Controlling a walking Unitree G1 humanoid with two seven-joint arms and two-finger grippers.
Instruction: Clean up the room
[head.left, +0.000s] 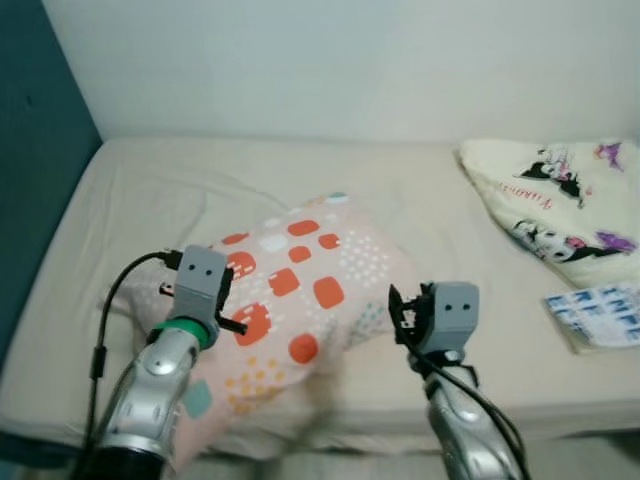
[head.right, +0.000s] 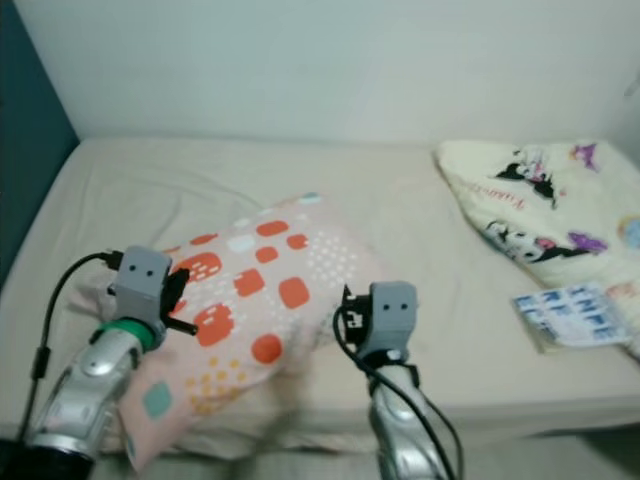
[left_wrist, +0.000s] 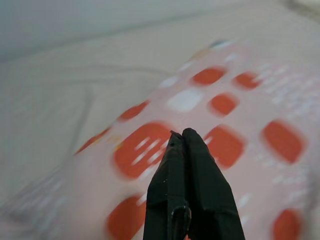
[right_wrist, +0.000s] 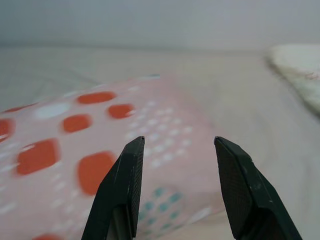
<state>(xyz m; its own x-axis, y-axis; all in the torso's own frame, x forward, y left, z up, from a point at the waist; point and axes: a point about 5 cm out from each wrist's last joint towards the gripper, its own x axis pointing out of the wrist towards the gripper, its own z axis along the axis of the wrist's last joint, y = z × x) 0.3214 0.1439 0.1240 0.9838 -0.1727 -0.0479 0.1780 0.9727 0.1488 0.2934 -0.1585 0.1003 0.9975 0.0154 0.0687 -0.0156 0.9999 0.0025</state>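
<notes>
On the bed: beige sheet, bed (head.left: 150, 200) runs up to the white wall, dark teal wall on the left
Pillow: pink pillow (head.left: 300, 290) w/ orange squares & white dots lies diagonal mid-bed, near corner hanging over the front edge
Left claw: left claw (left_wrist: 182, 137) clenched, fingers pressed together w/ nothing between them, tips over the pillow's orange squares
Right claw: right claw (right_wrist: 177, 147) released, fingers wide apart, just beside the pillow's right edge, nothing between them
Blanket: cream cartoon-print blanket (head.left: 565, 200) at far right of bed, well apart from pillow
Packet: blue & white packet (head.left: 598, 315) lies just below the blanket, near front edge
</notes>
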